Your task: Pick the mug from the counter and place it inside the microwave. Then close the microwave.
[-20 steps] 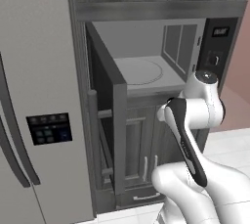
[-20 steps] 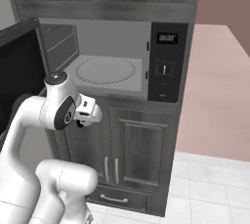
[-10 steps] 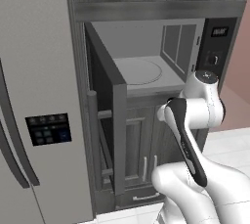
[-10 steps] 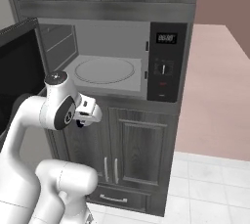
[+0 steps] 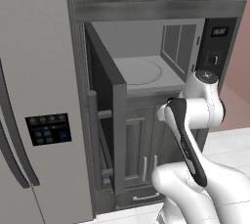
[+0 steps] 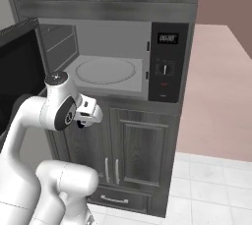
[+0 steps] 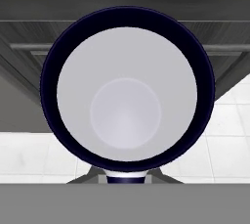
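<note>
Pick done: hand [image 6: 81, 122] clamped on mug [image 7: 127, 91]; microwave [image 6: 106, 59] above hand, door open; placing and closing remain

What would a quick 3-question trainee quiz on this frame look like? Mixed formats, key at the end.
1. True or false: the microwave door stands open.
2. What lies on the microwave floor right now?
A. the mug
B. just the round turntable
C. a plate of food
3. In the hand view, what does the camera look straight into, and is anything inside it?

Key
1. True. The door is swung out toward the fridge.
2. B. The turntable is bare.
3. The mug, seen from its mouth; its pale inside is empty. It sits in the shut gripper, below the microwave opening, in front of the lower cabinet.
</note>
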Robot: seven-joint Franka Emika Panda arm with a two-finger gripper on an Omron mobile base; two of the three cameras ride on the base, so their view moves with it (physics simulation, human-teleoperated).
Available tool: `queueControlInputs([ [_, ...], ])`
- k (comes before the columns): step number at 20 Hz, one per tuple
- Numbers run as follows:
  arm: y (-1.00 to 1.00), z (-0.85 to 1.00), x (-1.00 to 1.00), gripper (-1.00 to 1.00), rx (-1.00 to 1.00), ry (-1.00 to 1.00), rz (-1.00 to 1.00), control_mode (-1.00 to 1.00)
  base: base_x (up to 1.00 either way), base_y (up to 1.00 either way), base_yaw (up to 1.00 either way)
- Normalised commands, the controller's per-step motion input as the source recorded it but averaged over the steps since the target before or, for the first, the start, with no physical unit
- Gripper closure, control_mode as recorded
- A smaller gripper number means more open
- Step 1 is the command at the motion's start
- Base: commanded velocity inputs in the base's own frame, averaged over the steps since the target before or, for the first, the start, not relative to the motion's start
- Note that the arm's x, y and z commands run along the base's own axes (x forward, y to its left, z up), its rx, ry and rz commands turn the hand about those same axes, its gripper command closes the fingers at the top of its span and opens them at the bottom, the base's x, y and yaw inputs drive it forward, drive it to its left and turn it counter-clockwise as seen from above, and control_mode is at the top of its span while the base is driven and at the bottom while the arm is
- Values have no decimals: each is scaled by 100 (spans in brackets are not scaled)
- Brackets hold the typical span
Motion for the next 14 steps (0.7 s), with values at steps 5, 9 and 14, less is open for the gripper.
queueControlInputs([
  [5, 0, 0, 0, 100, 0, 0, 0, -100, 0, 0, 0],
  [9, 0, 0, 0, 100, 0, 0, 0, -100, 0, 0, 0],
  [14, 0, 0, -6, 100, 0, -5, 0, -100, 0, 0, 0],
])
